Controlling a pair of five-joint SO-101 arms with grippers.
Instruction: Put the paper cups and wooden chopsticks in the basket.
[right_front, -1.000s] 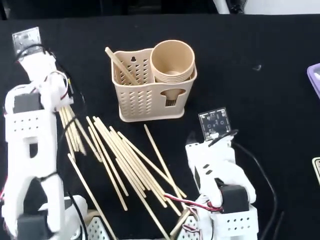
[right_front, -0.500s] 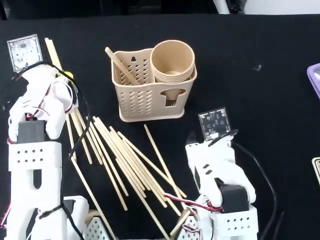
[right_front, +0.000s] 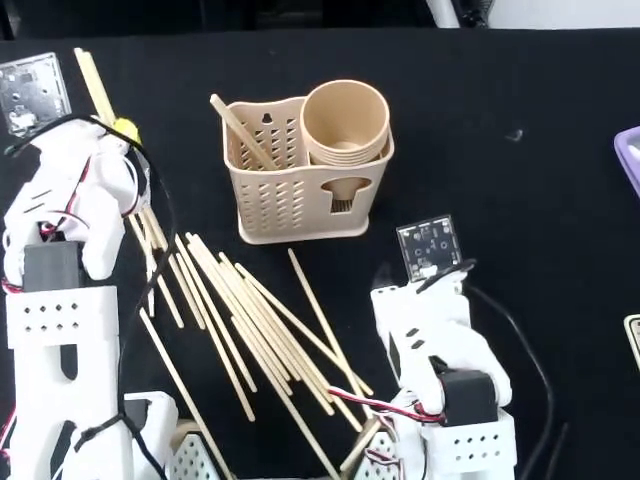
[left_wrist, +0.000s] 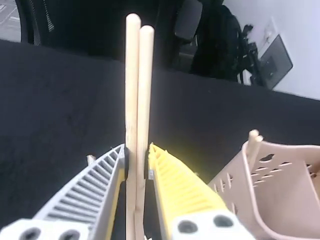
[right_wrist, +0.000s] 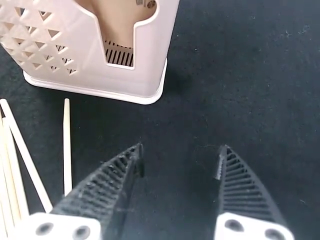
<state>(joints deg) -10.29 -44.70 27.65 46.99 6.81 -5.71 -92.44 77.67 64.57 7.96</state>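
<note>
Left hand (left_wrist: 136, 148) clamped on two chopsticks (left_wrist: 132, 75), right hand (right_wrist: 179, 161) wide open, empty, cup stack (right_front: 345, 122) in basket (right_front: 290, 200), loose chopsticks (right_front: 243, 310) heaped between arms

Paper cups (right_front: 345, 122) in right half of basket (right_front: 300, 200), two chopsticks (right_front: 243, 132) in left half, loose chopsticks (right_front: 250, 320) before it

Print on the paper cups (right_wrist: 122, 22) cannot be read; no other lettering legible.

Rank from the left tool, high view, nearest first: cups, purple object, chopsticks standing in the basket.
From the left tool, holding two chopsticks:
1. Chopsticks, left compartment of the basket.
2. Cups, right compartment.
3. Purple object, far right edge.
</note>
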